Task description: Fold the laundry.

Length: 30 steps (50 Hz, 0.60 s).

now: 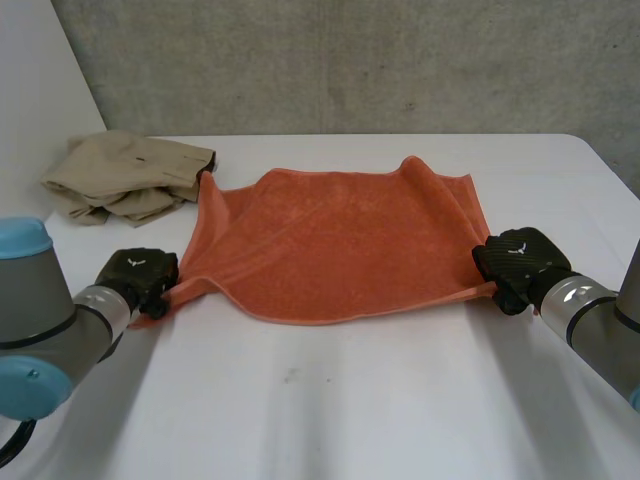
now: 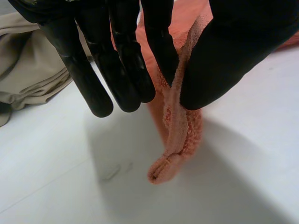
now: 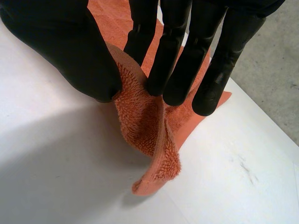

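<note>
An orange towel lies spread on the white table. My left hand holds its near left corner, and in the left wrist view the towel corner hangs pinched between my thumb and fingers, a little above the table. My right hand grips the near right corner. The right wrist view shows that corner pinched between the thumb and fingers, drooping below them. The towel's near edge sags between both hands.
A folded beige garment lies at the far left of the table, close to the towel's far left corner; it also appears beside my left hand as beige cloth. A grey wall stands behind the table.
</note>
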Available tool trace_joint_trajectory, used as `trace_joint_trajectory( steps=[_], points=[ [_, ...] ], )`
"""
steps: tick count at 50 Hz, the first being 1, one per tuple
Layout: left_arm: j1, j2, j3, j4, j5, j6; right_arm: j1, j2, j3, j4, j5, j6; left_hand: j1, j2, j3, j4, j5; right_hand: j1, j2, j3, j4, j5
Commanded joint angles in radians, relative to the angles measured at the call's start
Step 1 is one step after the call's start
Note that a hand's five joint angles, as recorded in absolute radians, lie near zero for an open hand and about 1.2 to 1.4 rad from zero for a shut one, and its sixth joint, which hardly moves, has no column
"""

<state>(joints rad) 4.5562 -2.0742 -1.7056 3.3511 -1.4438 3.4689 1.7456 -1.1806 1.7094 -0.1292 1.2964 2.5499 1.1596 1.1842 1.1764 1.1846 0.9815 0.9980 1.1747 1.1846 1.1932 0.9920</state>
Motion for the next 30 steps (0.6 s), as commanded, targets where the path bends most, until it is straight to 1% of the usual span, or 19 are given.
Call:
trace_joint_trajectory(
  steps=[1, 3, 4, 9, 13, 23, 27, 30],
  points=[
    [-0.033, 0.014, 0.015, 0.013, -0.112, 0.001, -0.023, 0.012, -0.008, 0.006, 0.014, 0.068, 0.237, 0.212, 0.220, 0.212, 0.240, 0.344, 0.167, 0.157, 0.149, 0.176],
    [-0.031, 0.048, 0.008, 0.014, -0.110, -0.001, -0.027, 0.021, -0.016, 0.009, 0.014, 0.121, 0.237, 0.212, 0.220, 0.212, 0.240, 0.019, -0.157, -0.167, -0.176, -0.149],
    [-0.029, 0.057, 0.004, 0.016, -0.110, -0.001, -0.034, 0.030, -0.027, 0.013, 0.014, 0.174, 0.237, 0.212, 0.220, 0.212, 0.240, -0.145, -0.322, -0.332, -0.340, -0.314],
    [-0.028, 0.079, -0.006, 0.016, -0.110, -0.007, -0.043, 0.079, -0.065, 0.049, 0.014, 0.270, 0.237, 0.212, 0.220, 0.212, 0.240, -0.226, -0.403, -0.413, -0.421, -0.394],
    [-0.025, 0.079, -0.006, 0.016, -0.110, -0.010, -0.049, 0.107, -0.085, 0.086, 0.012, 0.274, 0.237, 0.212, 0.220, 0.212, 0.240, -0.232, -0.409, -0.419, -0.427, -0.400],
    [-0.022, 0.077, 0.001, 0.016, -0.110, -0.010, -0.080, 0.145, -0.103, 0.085, 0.017, 0.270, 0.237, 0.212, 0.220, 0.212, 0.240, -0.206, -0.382, -0.392, -0.401, -0.374],
    [-0.022, 0.077, 0.000, 0.016, -0.109, -0.010, -0.096, 0.148, -0.109, 0.080, 0.017, 0.271, 0.237, 0.212, 0.220, 0.212, 0.240, -0.141, -0.318, -0.328, -0.336, -0.310],
    [-0.022, 0.077, -0.003, 0.016, -0.110, -0.010, -0.118, 0.139, -0.111, 0.080, 0.018, 0.273, 0.237, 0.212, 0.220, 0.212, 0.240, -0.012, -0.189, -0.199, -0.207, -0.181]
  ],
)
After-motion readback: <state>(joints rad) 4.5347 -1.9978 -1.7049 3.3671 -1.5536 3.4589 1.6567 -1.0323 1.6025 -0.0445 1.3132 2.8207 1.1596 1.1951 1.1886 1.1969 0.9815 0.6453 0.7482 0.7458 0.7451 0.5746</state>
